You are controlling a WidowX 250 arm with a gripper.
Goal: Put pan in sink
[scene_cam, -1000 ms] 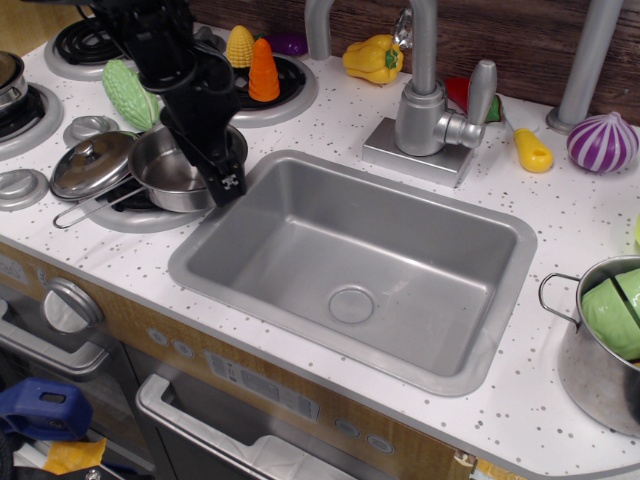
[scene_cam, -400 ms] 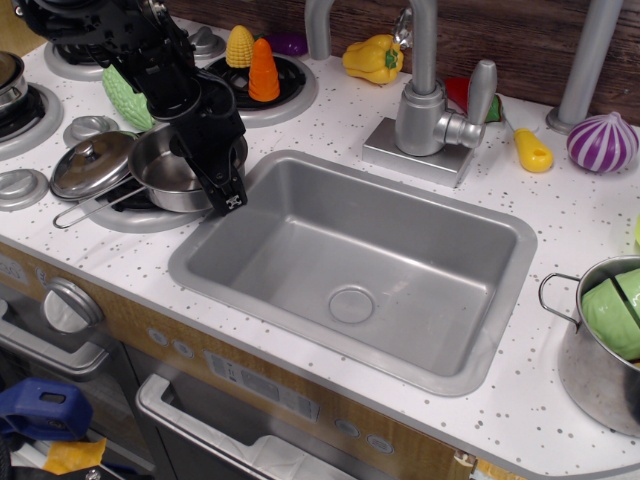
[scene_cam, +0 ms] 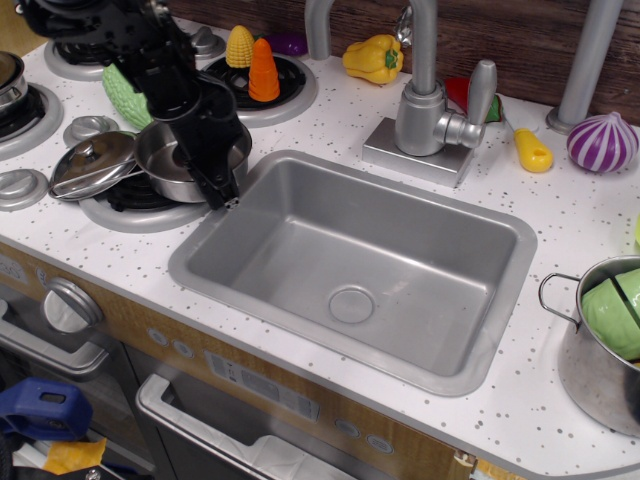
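Lifting step, by the look of it: gripper (scene_cam: 222, 180) clamped on the near rim of the pan (scene_cam: 180, 160), jaws straddling the right edge, pan seemingly tipped up off the burner (scene_cam: 130, 205) rather than resting flat. Positioned just left of the sink (scene_cam: 350, 265), beside its left rim, not yet over the basin. Next, probably a carry rightward and a lowering into the basin, with care to clear the rim and keep the long handle from catching the lid (scene_cam: 95, 165) lying against it. Small, round, shiny steel, shallow and empty inside; thin wire handle trailing left, partly hidden near the lid.
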